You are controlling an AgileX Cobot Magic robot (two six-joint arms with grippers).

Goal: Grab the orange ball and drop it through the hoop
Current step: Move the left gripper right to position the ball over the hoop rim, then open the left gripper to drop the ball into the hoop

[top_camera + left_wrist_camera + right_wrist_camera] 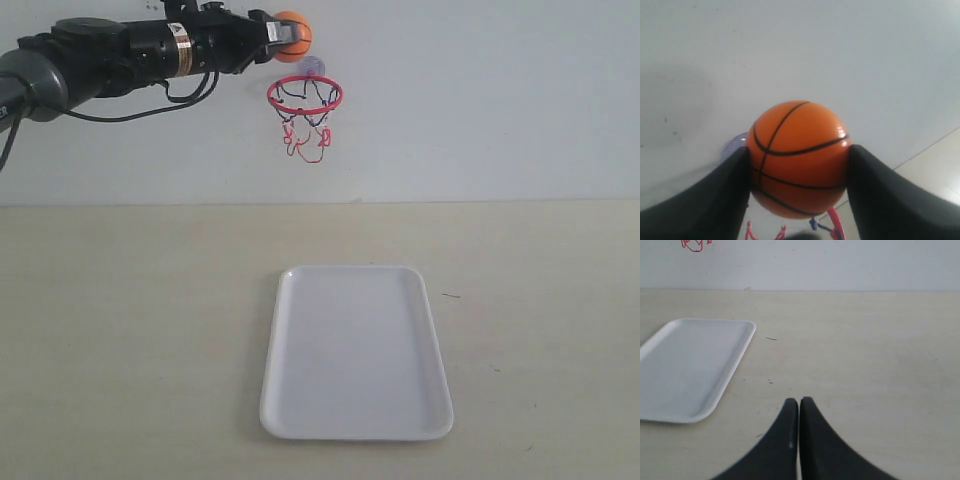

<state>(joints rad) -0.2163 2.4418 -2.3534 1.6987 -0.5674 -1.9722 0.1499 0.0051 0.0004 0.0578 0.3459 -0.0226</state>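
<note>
The orange ball (294, 36) with black seams is held high near the wall, just above and slightly left of the hoop (305, 95), a red ring with dark and red net strings hanging from it. My left gripper (281, 36) is shut on the ball. In the left wrist view the ball (797, 157) fills the gap between both black fingers (715, 200), with bits of the hoop net (832, 227) below it. My right gripper (799, 402) is shut and holds nothing, hovering over the table; it does not show in the exterior view.
A white tray (355, 430) lies on the beige table under the hoop; its near corner (747, 327) shows in the right wrist view. The white wall stands behind the hoop. A black cable (130, 110) droops under the left arm.
</note>
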